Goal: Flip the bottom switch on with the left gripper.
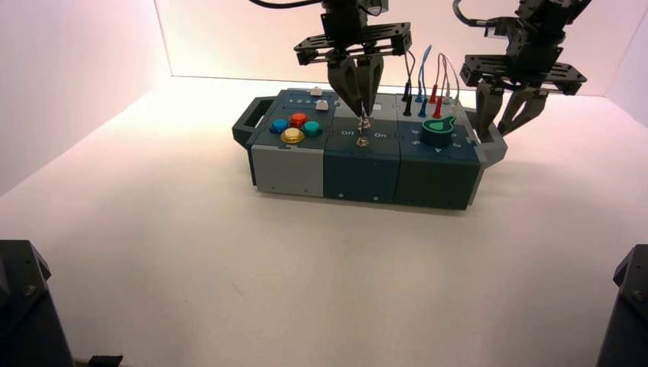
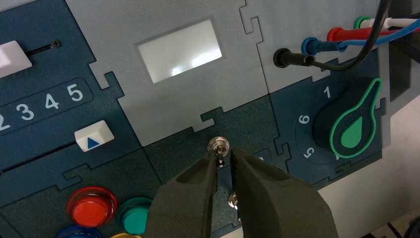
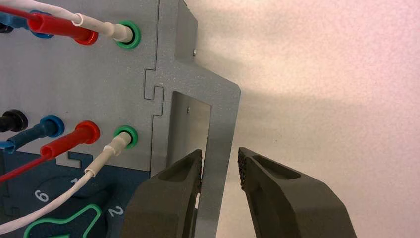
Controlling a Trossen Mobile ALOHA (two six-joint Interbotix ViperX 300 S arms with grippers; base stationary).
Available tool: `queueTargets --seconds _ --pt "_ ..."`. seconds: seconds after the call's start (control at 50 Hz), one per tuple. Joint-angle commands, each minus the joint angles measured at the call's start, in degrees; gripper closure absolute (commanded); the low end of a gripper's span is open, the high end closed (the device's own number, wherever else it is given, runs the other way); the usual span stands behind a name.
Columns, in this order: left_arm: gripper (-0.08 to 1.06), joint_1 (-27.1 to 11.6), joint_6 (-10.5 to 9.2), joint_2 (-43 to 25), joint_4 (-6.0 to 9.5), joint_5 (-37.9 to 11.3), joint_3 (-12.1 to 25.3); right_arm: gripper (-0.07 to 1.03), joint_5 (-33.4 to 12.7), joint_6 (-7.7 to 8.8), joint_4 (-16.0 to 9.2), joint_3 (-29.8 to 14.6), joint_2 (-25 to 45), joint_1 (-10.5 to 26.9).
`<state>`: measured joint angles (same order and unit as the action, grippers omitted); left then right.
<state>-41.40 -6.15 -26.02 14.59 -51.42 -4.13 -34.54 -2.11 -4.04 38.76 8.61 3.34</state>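
The bottom switch (image 1: 362, 141) is a small silver toggle on the dark blue middle panel, between the white words "Off" and "On". In the left wrist view it (image 2: 232, 200) shows in the gap between my fingers. The twin toggle (image 1: 365, 122) without words sits just behind it. My left gripper (image 1: 361, 113) points straight down over both toggles, about half open. Its fingertips (image 2: 214, 159) reach the twin toggle's nut (image 2: 218, 145). My right gripper (image 1: 504, 122) is open and straddles the grey handle plate (image 3: 218, 148) at the box's right end.
The green knob (image 2: 352, 130) with numbers lies right of the switches. Black, blue, red and white plugged wires (image 1: 428, 84) stand behind it. Coloured buttons (image 1: 296, 128) and white sliders (image 2: 93, 136) lie on the left. A white window (image 2: 179, 49) sits behind the toggles.
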Motion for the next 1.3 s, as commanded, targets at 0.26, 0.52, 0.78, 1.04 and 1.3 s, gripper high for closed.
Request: queueTargets --seconds 0.26,0.52,0.78,1.04,1.3 --pt "0.85 -1.1 -0.26 1.0 0.53 0.1 0.8 0.56 0.1 -0.09 0.2 -0.5 -1.0 -0.4" --pt "0.87 -1.7 -0.26 0.8 0.97 0.1 1.3 0.56 0.1 -0.09 0.0 -0.4 -1.0 -0.4" --pt "0.88 -2.7 -0.26 0.2 1.23 -0.2 2.8 0.56 0.1 0.00 0.0 -0.4 -0.9 -0.4" --pt "0.88 -3.6 -0.26 -0.9 1.32 -1.6 5.0 0.56 0.1 -0.09 -0.1 -0.4 -1.0 -0.2" --pt "0.94 -3.9 -0.26 -1.8 1.23 -3.5 7.1 0.56 0.2 -0.09 -0.3 -0.4 -0.8 0.6"
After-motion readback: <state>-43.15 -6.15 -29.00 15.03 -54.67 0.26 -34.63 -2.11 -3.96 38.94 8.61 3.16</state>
